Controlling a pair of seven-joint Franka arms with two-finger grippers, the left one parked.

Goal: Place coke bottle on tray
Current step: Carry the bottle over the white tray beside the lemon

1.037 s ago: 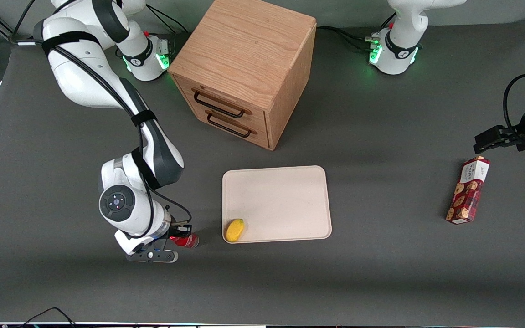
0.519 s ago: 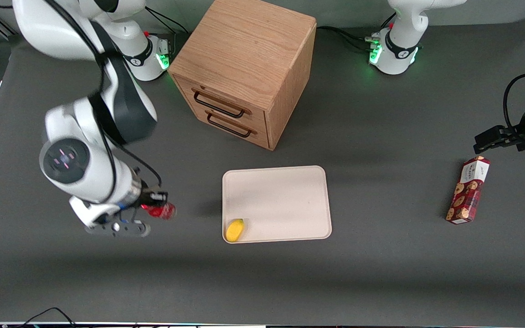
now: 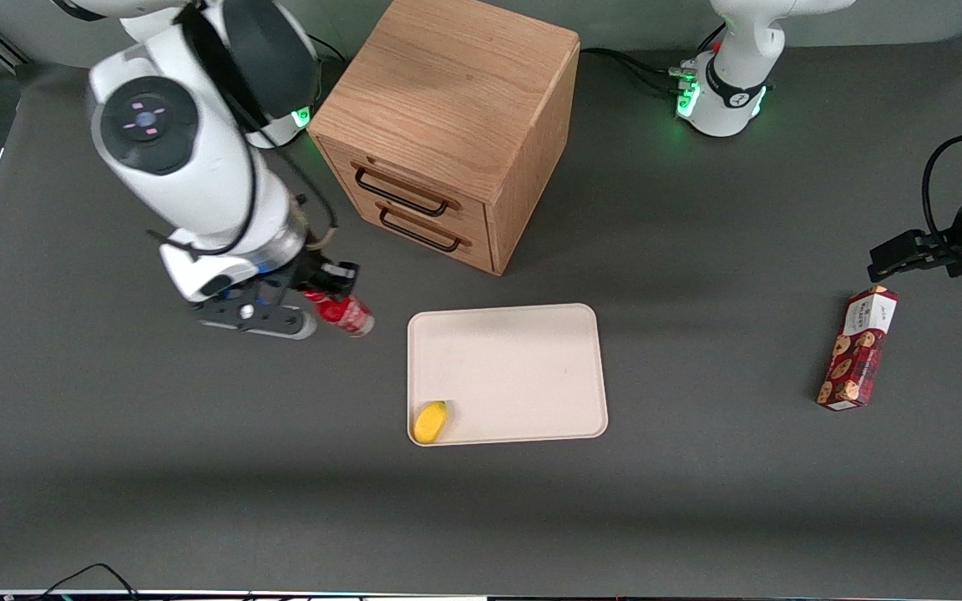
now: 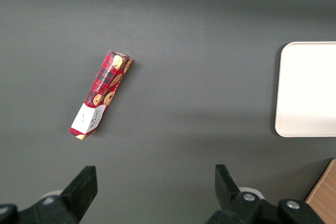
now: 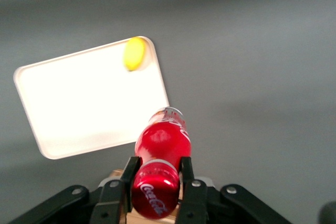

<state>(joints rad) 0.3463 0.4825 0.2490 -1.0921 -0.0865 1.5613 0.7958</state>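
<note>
Hanging in the air, clear of the table: coke bottle, red, lying roughly level with its clear base end pointing toward the tray. Pinched at the label between the two black fingers of the gripper, jaws clamped on either side of the red body, as seen from the right wrist camera, where the bottle juts out over the tray's edge. Not yet over the tray in the front view; held just beside its corner nearest the wooden drawer cabinet, toward the working arm's end of the table.

Resting flat on the dark grey table: beige tray with rounded corners and a low rim. Sitting on it, in the corner nearest the front camera and the working arm's end: yellow lemon-like fruit, touching the rim. Standing farther from the front camera than the tray: cabinet with two drawers, both shut, each with a dark handle. Lying well apart, toward the parked arm's end of the table: red cookie box, flat on its side.
</note>
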